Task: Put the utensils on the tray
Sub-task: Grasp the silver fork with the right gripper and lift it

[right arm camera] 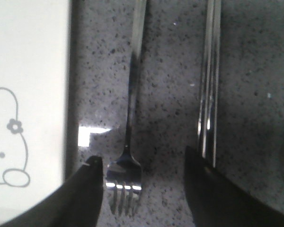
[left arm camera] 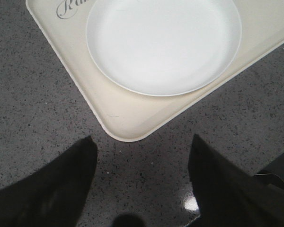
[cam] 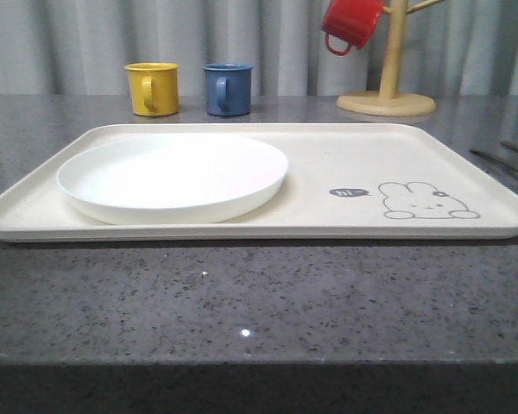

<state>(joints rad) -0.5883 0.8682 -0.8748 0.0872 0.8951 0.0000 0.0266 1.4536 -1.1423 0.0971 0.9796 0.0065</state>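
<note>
While our right gripper [right arm camera: 141, 189] hangs spread over the counter [cam: 259, 302], its fingers straddle the fork [right arm camera: 130, 142], which lies just beside the tray [cam: 345, 164] with the chopsticks [right arm camera: 209, 85] further out. Our left gripper [left arm camera: 142, 179] is spread too, empty, near the tray corner holding the white plate [left arm camera: 163, 42].

Home kitchen-like setup: speckled grey stone counter [cam: 259, 302], mug tree [cam: 388, 78], curtain [cam: 69, 43] behind.

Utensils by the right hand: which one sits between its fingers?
The fork. Its tines lie in the gap of the right hand, beside the tray. The chopsticks lie farther out, running under one finger.
</note>
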